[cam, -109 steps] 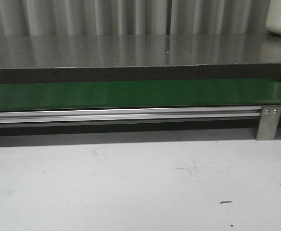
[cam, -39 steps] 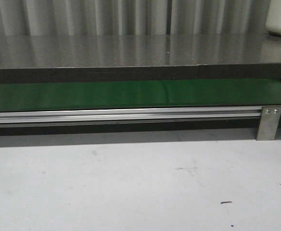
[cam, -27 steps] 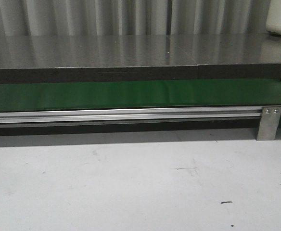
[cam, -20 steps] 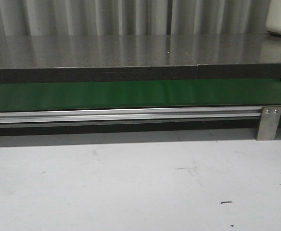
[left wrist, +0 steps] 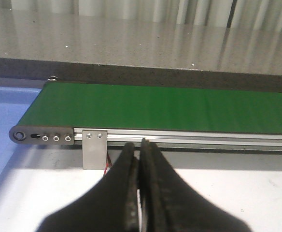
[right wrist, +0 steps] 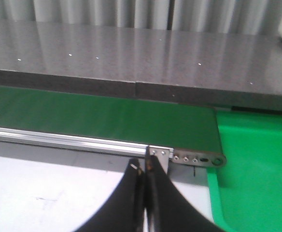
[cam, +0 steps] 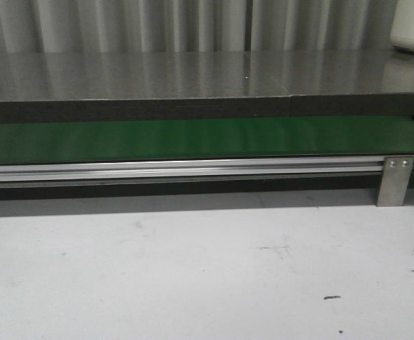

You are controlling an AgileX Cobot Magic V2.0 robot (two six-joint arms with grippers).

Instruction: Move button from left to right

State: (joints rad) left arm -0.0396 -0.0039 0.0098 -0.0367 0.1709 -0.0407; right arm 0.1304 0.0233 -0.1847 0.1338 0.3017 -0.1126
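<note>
Change since earlier: nothing in the front view has shifted; belt, rail, bracket and table marks lie as they did before.
Button: not visible in the front or left wrist view; a tiny yellowish speck at the right edge of the right wrist view is too small to identify.
Left gripper [left wrist: 140,145]: black fingers pressed together, nothing between them, hanging over the white table [left wrist: 237,193] just near of the conveyor's left end.
Right gripper [right wrist: 144,166]: fingers closed against each other, holding nothing, over the white table near the conveyor's right end.
Green belt [cam: 193,138]: runs left to right across the scene, bare along all its visible length.
Aluminium rail [cam: 178,168]: along the near side of the belt, straight and level.
Right bracket [cam: 395,180]: metal plate with two screws, standing from the rail down to the table.
Left bracket [left wrist: 94,148]: same kind of plate near the belt's left roller end.
Grey counter [cam: 193,74]: glossy, on the far side of the belt.
Green tray [right wrist: 252,174]: to the right of the belt's end.
Blue surface [left wrist: 8,116]: left of the belt's left end.
</note>
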